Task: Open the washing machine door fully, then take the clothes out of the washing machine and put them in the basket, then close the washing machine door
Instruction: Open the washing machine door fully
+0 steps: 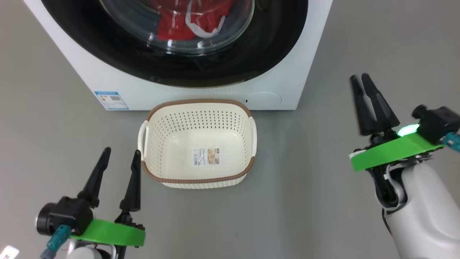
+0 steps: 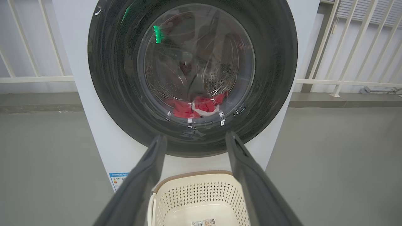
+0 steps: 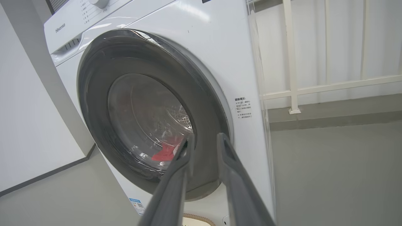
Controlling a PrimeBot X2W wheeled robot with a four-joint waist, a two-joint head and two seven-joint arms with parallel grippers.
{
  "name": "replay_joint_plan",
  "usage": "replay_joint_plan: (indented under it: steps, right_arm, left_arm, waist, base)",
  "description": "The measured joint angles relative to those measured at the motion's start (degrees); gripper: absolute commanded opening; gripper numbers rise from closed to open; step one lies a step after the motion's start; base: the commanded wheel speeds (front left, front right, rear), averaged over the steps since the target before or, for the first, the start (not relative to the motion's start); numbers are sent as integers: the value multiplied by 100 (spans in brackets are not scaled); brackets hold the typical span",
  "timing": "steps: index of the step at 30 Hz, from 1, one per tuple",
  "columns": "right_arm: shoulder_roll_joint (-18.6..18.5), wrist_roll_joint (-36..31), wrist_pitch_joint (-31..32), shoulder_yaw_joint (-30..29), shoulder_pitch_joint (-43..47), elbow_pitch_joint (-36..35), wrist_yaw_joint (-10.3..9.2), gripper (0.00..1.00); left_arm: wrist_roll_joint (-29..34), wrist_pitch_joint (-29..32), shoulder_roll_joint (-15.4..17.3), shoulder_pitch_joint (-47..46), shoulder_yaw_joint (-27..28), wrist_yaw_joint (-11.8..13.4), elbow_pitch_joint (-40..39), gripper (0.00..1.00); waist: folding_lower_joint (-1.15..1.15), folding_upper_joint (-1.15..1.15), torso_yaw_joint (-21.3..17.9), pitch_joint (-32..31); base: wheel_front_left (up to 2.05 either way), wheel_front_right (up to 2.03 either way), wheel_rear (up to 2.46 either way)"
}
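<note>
The washing machine [image 1: 90, 72] stands ahead, and its glossy black door [image 1: 273, 46] lies flush against the front. Behind the glass bowl lie the red clothes [image 1: 172, 25] with a white band, low in the drum. On the floor right before the machine is the cream basket [image 1: 197, 101], with only a label sticker inside. My left gripper [image 1: 122, 151] hangs open just left of the basket, pointing at the door [image 2: 116, 78] and clothes [image 2: 182, 110]. My right gripper [image 1: 359, 76] is off to the machine's right, its fingers drawn close with a narrow bare gap, aimed at the door's right rim [image 3: 213, 131].
A blue label sticker [image 1: 111, 100] marks the machine's lower left front, and a round cover [image 1: 264, 98] its lower right. White railing [image 2: 345, 81] runs behind the machine on both sides. Grey floor spreads around the basket [image 2: 194, 188].
</note>
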Motion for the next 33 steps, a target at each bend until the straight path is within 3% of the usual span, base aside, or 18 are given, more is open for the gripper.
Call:
replay_joint_plan:
  steps: [13,20,33]
  right_arm:
    - [-497,1691,-42,-47,-946,470,0,0]
    - [-829,2529,-32,285,-1475,913,0,0]
    - [-1358,4027,528,693,-2542,1473,0,0]
  left_arm:
    - [0,-1,-8,-315,5,0,-86,100]
    - [-8,-1,-29,-387,5,0,-91,100]
    - [-18,-7,-49,-499,85,-1,-174,100]
  waist:
    - [0,0,172,533]
    - [0,0,252,727]
    - [0,0,376,1104]
  base:
    - [0,0,0]
    - [0,0,0]
    - [0,0,0]
